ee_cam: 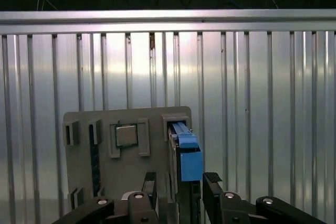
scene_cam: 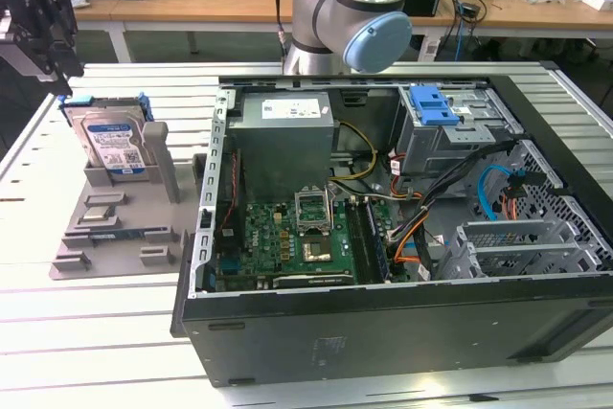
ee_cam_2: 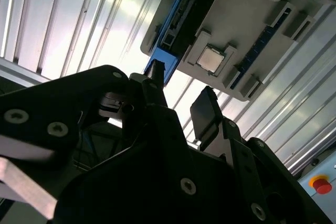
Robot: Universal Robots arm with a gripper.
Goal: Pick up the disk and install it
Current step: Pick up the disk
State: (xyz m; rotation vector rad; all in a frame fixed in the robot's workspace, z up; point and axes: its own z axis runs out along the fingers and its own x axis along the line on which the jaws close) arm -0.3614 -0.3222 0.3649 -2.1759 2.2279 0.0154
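While disk [scene_cam: 110, 144] stands in holder [scene_cam: 117, 238], gripper [scene_cam: 59, 76] above

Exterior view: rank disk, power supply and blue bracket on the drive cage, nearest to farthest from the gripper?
1. Disk: upright in the grey holder, just below the gripper, at the exterior view's left.
2. Power supply: inside the case, middle.
3. Blue bracket: on the drive cage, toward the right.

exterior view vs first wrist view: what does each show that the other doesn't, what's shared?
Exterior view: the open computer case, motherboard, and the label face of the disk. First wrist view: the disk edge-on, in line between the open fingers. Both: the disk upright in its grey holder, the gripper just above it.
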